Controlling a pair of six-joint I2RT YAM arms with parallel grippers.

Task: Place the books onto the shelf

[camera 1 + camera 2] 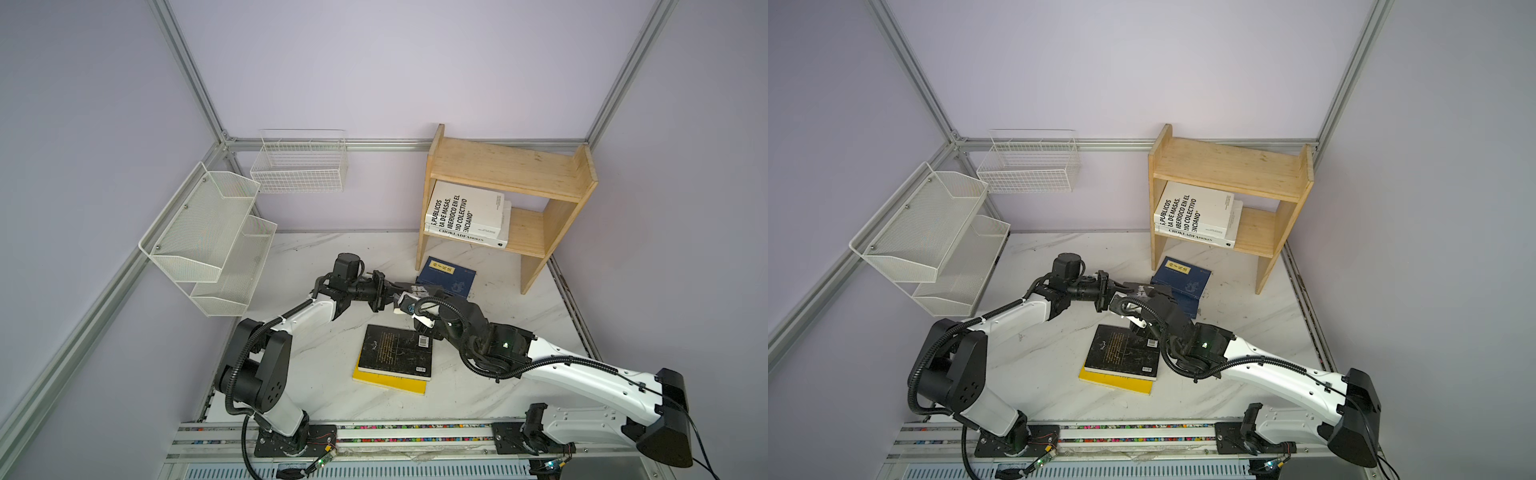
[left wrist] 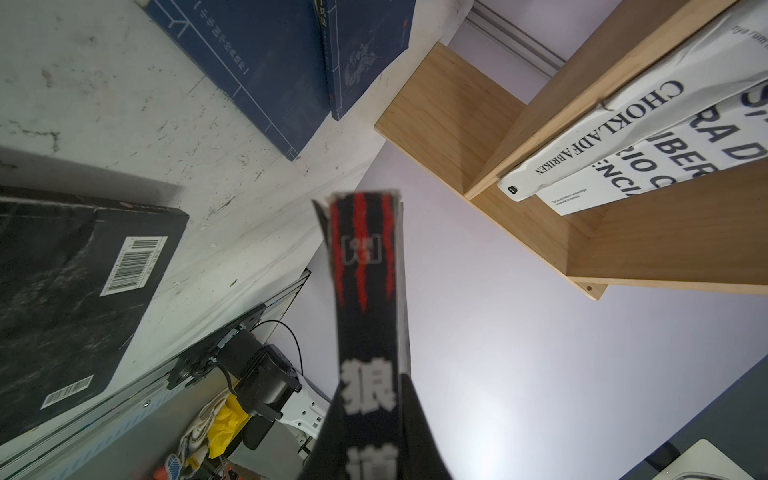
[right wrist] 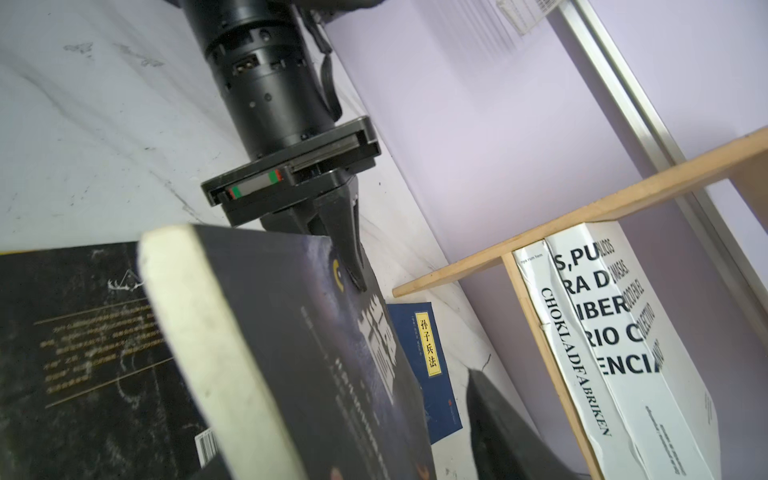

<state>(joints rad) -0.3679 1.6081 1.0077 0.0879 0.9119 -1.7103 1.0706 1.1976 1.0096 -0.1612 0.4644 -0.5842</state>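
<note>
Books: likely stiff, light, slick-covered paperbacks; I'd pinch near the spine.
Left gripper: clamped on black book, mid-air, centre of both top views.
Right gripper: jaws apart, off its cover.
Shelf: upper right; two white books on lower tier.
Wrist views: show the pinch; top views hide it.

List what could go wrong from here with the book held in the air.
1. The left gripper pinches the held book only near one edge, so it may sag or slip.
2. The white books fill the left of the lower tier of the shelf; the held book could snag on them.
3. The navy books lie on the table before the shelf and could get knocked.
</note>
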